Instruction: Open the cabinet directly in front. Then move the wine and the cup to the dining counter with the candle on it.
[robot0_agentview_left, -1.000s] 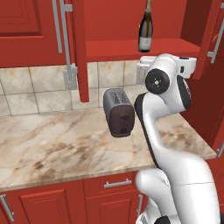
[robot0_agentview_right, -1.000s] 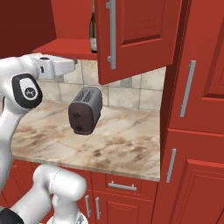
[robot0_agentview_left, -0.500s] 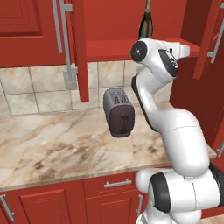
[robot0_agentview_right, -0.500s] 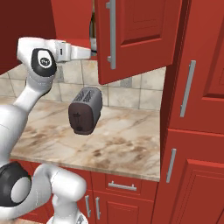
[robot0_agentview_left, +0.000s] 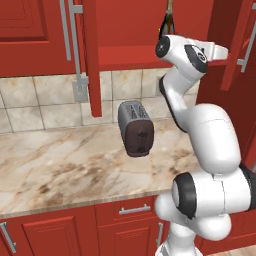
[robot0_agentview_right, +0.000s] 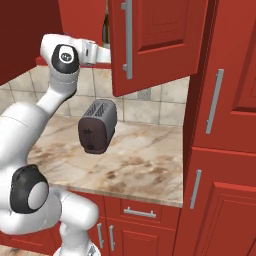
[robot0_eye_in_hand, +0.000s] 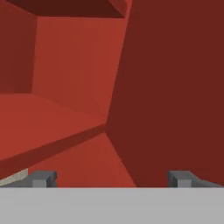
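The red cabinet (robot0_agentview_left: 130, 55) stands open, with one door (robot0_agentview_left: 92, 55) edge-on at the left and the other door (robot0_agentview_right: 150, 42) swung out at the right. On its inner shelf, the dark neck of the wine (robot0_agentview_left: 168, 14) shows just behind my wrist, and a sliver of the wine (robot0_agentview_right: 105, 31) shows beside the door. My gripper (robot0_eye_in_hand: 111, 179) is open with nothing between its fingertips (robot0_eye_in_hand: 41, 178), and it faces the red shelf and inner wall. My hand (robot0_agentview_left: 212, 50) sits at shelf height, right of the bottle. The cup, the dining counter and the candle are out of view.
A dark toaster (robot0_agentview_left: 136, 128) stands on the marbled worktop (robot0_agentview_left: 60, 160) under the cabinet, backed by beige tiles with an outlet (robot0_agentview_left: 80, 93). Tall red cabinets (robot0_agentview_right: 225, 125) rise at the right. Red drawers (robot0_agentview_left: 125, 212) run below the worktop.
My arm has risen, lifting the hand from just under the shelf edge up to shelf height beside the bottle. The jaws have stayed open.
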